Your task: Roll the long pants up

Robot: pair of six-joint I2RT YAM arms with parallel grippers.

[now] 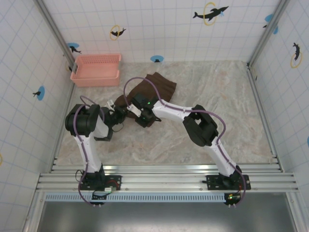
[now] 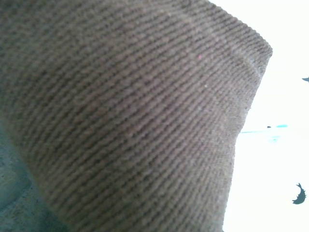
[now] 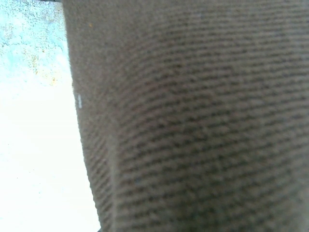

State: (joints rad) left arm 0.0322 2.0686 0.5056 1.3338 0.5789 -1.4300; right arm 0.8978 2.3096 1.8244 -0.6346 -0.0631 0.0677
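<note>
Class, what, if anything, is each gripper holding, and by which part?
Cannot be told. The left gripper and right gripper meet at the near end of the long pants, but fabric hides the grip.

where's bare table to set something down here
The widest bare patch of table is the right side, between the long pants and the right wall. A strip lies along the back wall, right of the pink basket. It is crowded left of centre, where the left gripper and right gripper meet at the pants.
</note>
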